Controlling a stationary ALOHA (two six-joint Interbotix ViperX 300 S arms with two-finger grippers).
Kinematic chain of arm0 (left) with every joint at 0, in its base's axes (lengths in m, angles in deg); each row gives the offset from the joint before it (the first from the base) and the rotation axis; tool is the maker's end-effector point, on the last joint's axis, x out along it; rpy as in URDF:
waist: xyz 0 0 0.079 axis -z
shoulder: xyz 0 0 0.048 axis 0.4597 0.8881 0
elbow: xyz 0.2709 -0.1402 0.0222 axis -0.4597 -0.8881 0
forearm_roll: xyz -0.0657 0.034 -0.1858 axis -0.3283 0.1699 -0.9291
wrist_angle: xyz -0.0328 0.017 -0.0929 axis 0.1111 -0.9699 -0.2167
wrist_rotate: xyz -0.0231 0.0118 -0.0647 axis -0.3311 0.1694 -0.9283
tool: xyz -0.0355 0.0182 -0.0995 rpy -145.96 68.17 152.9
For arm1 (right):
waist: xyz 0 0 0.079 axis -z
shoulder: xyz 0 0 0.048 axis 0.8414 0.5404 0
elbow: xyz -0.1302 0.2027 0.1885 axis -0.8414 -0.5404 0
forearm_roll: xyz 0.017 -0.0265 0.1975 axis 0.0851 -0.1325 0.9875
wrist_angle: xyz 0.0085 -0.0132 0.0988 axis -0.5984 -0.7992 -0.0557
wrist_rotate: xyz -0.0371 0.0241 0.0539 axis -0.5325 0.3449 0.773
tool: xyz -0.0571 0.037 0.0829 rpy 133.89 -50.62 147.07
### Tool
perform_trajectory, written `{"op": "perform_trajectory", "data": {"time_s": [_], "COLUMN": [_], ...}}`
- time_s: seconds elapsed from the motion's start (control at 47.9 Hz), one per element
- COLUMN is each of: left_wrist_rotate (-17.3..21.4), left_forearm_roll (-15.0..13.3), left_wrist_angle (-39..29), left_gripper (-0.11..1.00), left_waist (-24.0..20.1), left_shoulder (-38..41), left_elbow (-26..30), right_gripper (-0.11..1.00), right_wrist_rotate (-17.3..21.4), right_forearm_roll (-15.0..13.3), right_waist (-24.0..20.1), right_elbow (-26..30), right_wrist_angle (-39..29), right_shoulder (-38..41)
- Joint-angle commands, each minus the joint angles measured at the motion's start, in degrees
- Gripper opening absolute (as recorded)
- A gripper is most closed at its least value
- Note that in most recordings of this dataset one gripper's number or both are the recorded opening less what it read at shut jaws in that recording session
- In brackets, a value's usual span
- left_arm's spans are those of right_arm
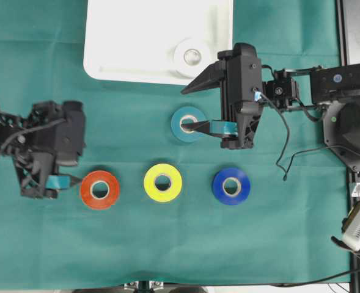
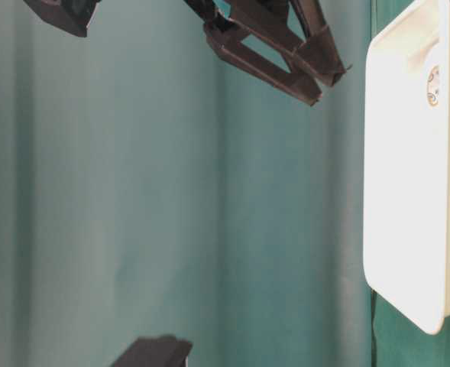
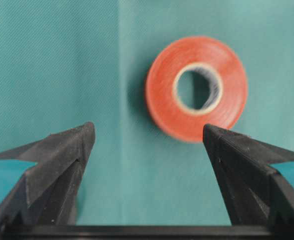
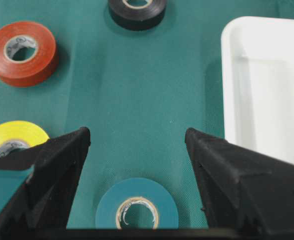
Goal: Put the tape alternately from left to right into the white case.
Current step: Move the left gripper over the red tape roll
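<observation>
Left pincer (image 3: 147,145): we see it released, empty, orange-red roll (image 3: 196,88) just ahead.
Right pincer (image 4: 137,145): released, above the teal roll (image 4: 137,210).
White case (image 1: 124,55): holds the white roll (image 1: 192,57).
Surface (image 1: 57,244): we count yellow roll (image 1: 163,182), blue roll (image 1: 231,186), black roll (image 4: 137,11); nothing blocks the case.

6 tape rolls (image 1: 100,189); 1 white case (image 1: 131,43); 2 grippers (image 1: 192,108).

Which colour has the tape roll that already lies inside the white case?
White: the roll lies in the white case, seen best in the overhead view.
</observation>
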Motion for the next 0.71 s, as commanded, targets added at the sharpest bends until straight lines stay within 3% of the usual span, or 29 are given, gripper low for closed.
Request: {"op": "perform_trajectory", "data": {"time_s": [0.0,0.688], "left_wrist_rotate": [0.0,-0.1], "left_forearm_roll": [0.0,0.1], "left_wrist_angle": [0.4,0.4], "left_gripper": [0.7,0.69], "left_waist": [0.7,1.7], "left_shoulder": [1.1,10.4], "left_elbow": [2.6,6.4], "right_gripper": [0.83,0.83], "right_wrist_rotate": [0.1,0.1], "right_forearm_roll": [0.1,0.1], "right_waist": [-0.3,-0.4], "right_elbow": [0.4,-0.1], "right_wrist_angle": [0.4,0.4], "right_shoulder": [-1.7,-1.7]}}
